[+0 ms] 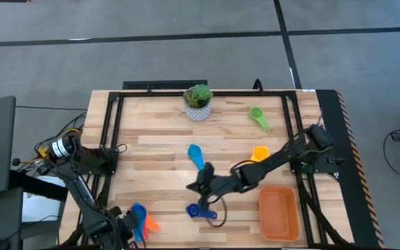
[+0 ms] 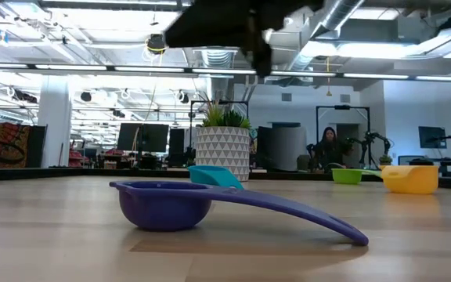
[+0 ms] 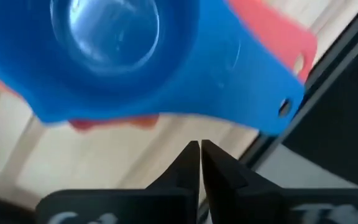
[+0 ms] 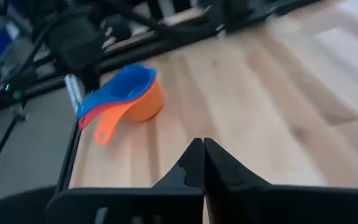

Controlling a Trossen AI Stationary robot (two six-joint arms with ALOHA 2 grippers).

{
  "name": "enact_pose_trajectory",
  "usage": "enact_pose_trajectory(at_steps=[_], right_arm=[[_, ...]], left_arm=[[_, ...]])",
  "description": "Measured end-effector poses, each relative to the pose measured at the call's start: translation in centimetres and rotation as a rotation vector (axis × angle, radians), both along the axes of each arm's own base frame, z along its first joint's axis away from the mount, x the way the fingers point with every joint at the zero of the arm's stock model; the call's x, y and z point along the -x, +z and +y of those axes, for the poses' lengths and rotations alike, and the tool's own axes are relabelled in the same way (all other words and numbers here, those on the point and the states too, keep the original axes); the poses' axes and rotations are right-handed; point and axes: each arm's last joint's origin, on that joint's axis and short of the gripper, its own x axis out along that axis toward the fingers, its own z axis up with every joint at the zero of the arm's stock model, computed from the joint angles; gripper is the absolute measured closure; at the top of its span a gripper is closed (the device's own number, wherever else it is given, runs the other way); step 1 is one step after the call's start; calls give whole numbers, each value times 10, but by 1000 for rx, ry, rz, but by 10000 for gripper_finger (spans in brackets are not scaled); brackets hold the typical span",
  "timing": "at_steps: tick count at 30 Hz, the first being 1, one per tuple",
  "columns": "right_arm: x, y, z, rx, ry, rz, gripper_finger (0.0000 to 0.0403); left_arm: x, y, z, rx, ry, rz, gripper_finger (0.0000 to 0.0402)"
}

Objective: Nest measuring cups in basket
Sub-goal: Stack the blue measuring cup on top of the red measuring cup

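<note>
A stack of three nested measuring cups, medium blue on red on orange, sits at the table's near left corner. My left gripper is shut right beside it. In the left wrist view the shut fingertips stand just short of the medium blue cup. My right gripper is shut with nothing in it and hovers mid-table above the dark blue cup. A light blue cup, a yellow cup and a green cup lie loose on the wood. The orange basket holds nothing.
A white pot with a green plant stands at the far middle of the table. A black frame runs around the tabletop. Bare wood lies between the dark blue cup and the basket.
</note>
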Motion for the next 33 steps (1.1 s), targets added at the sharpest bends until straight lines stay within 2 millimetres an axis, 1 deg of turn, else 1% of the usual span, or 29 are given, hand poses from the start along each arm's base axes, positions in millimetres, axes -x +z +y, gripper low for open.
enact_pose_trajectory(at_steps=[4, 8, 12, 16, 20, 26, 28, 33], right_arm=[[-27, -8, 13, -26, 63, 1, 392], [-57, -21, 24, -40, 123, -1, 397], [-83, -29, 30, -38, 167, -4, 392], [-101, -38, 32, -15, 172, 40, 398], [-111, -52, 31, 3, 166, 96, 395], [-120, -74, 27, 18, 150, 150, 398], [-121, -76, 24, 31, 145, 155, 398], [-125, -72, 14, 99, 123, 128, 389]], left_arm=[[-3, -2, 2, -57, -1, -81, 400], [-9, -1, 5, -84, -7, -118, 400], [-17, -1, 9, -106, -20, -140, 401], [-24, -1, 14, -119, -31, -146, 401], [-29, -1, 17, -125, -21, -148, 401], [-33, -1, 20, -140, -10, -164, 401], [-33, -1, 20, -140, -10, -165, 401], [-33, -1, 20, -146, -17, -164, 401]])
